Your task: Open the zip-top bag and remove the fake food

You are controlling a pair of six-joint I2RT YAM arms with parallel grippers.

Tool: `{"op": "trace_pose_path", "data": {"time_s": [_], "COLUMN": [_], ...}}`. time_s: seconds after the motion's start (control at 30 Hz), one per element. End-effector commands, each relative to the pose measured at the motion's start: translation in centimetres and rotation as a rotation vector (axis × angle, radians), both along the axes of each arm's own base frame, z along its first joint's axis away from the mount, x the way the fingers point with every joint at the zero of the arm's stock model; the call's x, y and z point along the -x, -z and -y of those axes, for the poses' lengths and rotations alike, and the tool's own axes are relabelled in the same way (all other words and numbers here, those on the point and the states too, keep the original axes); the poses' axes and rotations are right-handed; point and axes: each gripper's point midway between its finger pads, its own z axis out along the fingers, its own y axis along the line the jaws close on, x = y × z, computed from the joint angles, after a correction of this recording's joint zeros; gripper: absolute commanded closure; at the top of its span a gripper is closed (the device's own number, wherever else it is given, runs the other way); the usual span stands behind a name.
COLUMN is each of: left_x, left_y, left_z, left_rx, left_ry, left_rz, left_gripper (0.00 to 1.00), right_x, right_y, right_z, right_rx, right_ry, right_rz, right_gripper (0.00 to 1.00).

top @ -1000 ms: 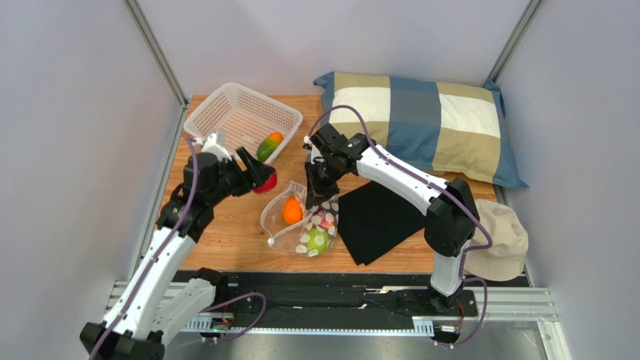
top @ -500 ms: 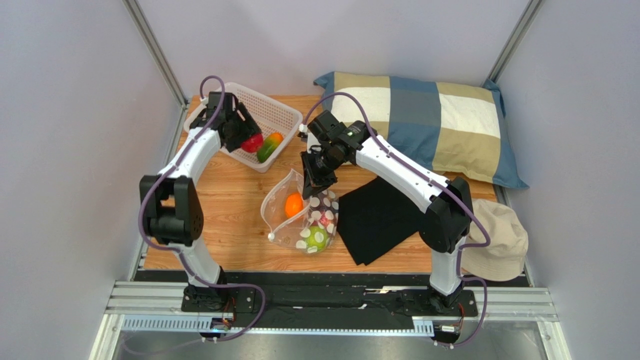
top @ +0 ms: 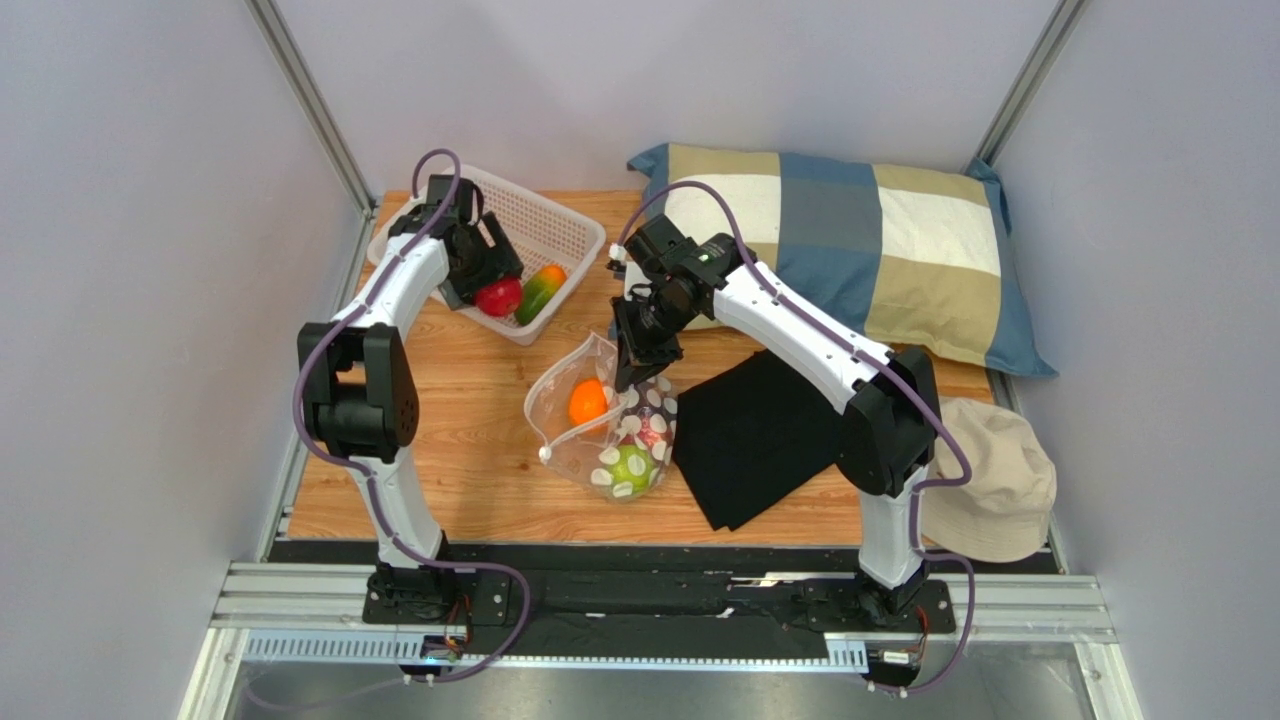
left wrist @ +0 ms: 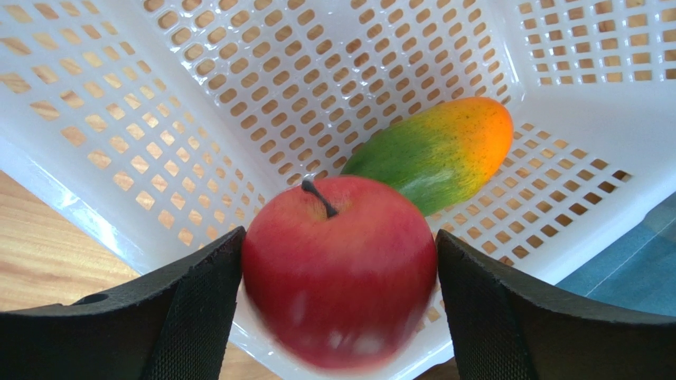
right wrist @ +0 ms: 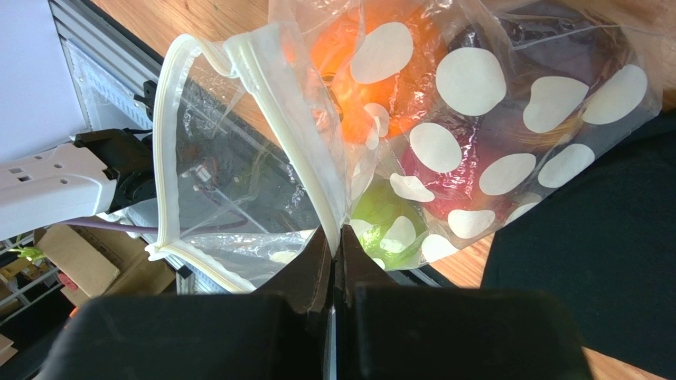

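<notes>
the top camera sits high above and behind the arms [top: 796, 338], facing down and forward, far enough back to take in the whole table [top: 451, 435] and both of them. the left wrist camera looks out along the left gripper [left wrist: 339, 261], very close, into the white basket [left wrist: 159, 95], and shares with the top view the red apple [left wrist: 339, 309] and the orange-green fruit [left wrist: 436, 154] seen there. the right wrist camera looks down past the right gripper [right wrist: 335, 237], close on the zip-top bag [right wrist: 476, 119], which the top view shows near the middle of the table.
</notes>
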Motion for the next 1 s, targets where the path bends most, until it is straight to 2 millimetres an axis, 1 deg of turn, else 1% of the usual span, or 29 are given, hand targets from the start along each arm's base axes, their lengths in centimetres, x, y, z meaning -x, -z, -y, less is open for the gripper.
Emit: {"op": "trace_pose_path", "data": {"time_s": [0.0,0.03,0.07,0.13,0.17,0.23,0.27,0.3,0.33,0.37,0.4,0.43,0.47,0.5,0.53,0.57,0.6,0.63,0.67,0.7,0.73,0.8,0.83,0.9,0.93,0.97], "left_x": [0.5,1.3,1.8,2.7,3.8,5.2,7.1,7.8,8.9,11.6,12.6,14.5,17.0,18.1,19.6,21.9,22.6,23.4,24.1,24.6,24.8,24.9,24.6,24.3,24.0,24.2], "left_y": [-2.8,-3.1,-4.2,-5.7,-7.4,-9.4,-11.1,-12.0,-12.8,-13.5,-14.1,-12.6,-14.1,-14.4,-13.1,-13.8,-13.7,-12.6,-12.5,-12.2,-11.0,-9.6,-8.8,-7.9,-6.8,-5.9], "left_z": [-0.6,-0.7,-0.8,-0.7,-0.7,-0.1,1.0,1.7,2.8,4.7,5.8,7.1,9.7,11.1,12.2,14.1,14.8,15.3,15.4,15.8,15.7,15.6,15.5,15.5,15.5,15.2], "left_rx": [-0.036,-0.046,-0.056,-0.055,-0.059,-0.043,0.006,0.043,0.094,0.184,0.228,0.286,0.376,0.418,0.465,0.496,0.504,0.510,0.500,0.503,0.492,0.463,0.443,0.410,0.387,0.365], "left_ry": [0.023,0.028,0.031,0.046,0.054,0.086,0.134,0.159,0.188,0.260,0.293,0.314,0.417,0.460,0.466,0.542,0.561,0.555,0.561,0.573,0.572,0.590,0.592,0.624,0.626,0.619], "left_rz": [0.037,0.016,0.040,0.068,0.109,0.158,0.204,0.243,0.268,0.295,0.327,0.292,0.330,0.348,0.305,0.321,0.333,0.308,0.328,0.322,0.304,0.285,0.273,0.256,0.219,0.176], "left_gripper": [0.09,0.09,0.09,0.09,0.09,0.15,0.23,0.28,0.35,0.48,0.53,0.55,0.59,0.60,0.60,0.60,0.61,0.62,0.72,0.74,0.82,0.83,0.83,0.83,0.83,0.81], "right_x": [-0.9,-0.9,-0.9,-0.9,-0.9,-0.9,-0.9,-0.8,-0.8,-0.8,-0.8,-0.9,-0.9,-0.9,-1.0,-0.8,-0.8,-0.7,-0.7,-0.6,-0.4,0.2,0.5,0.9,1.1,1.1], "right_y": [-1.6,-1.6,-1.5,-1.5,-1.3,-1.1,-1.2,-1.2,-1.3,-1.4,-1.5,-1.7,-1.7,-1.7,-1.9,-2.0,-2.2,-2.3,-2.4,-2.6,-2.8,-3.4,-3.6,-4.0,-4.0,-4.3], "right_z": [-0.8,-0.8,-0.8,-0.8,-0.7,-0.8,-0.8,-0.8,-0.9,-0.9,-0.9,-0.9,-0.9,-1.1,-1.1,-1.3,-1.5,-1.7,-1.9,-2.3,-2.5,-3.2,-3.3,-3.9,-4.1,-4.3], "right_rx": [-0.042,-0.041,-0.039,-0.039,-0.034,-0.036,-0.038,-0.039,-0.043,-0.044,-0.046,-0.051,-0.049,-0.054,-0.057,-0.063,-0.074,-0.080,-0.086,-0.097,-0.102,-0.126,-0.132,-0.162,-0.172,-0.185], "right_ry": [0.003,0.004,0.003,0.006,0.010,0.013,0.017,0.019,0.020,0.024,0.027,0.029,0.032,0.033,0.036,0.034,0.039,0.038,0.038,0.040,0.038,0.032,0.031,0.036,0.035,0.036], "right_rz": [0.043,0.044,0.044,0.044,0.041,0.034,0.031,0.027,0.030,0.028,0.031,0.038,0.040,0.046,0.050,0.048,0.046,0.046,0.043,0.043,0.040,0.032,0.030,0.008,-0.005,0.001], "right_gripper": [1.00,1.00,1.00,1.00,1.00,1.00,1.00,1.00,1.00,1.00,1.00,1.00,1.00,1.00,1.00,1.00,1.00,1.00,1.00,1.00,1.00,1.00,1.00,1.00,1.00,1.00]}}
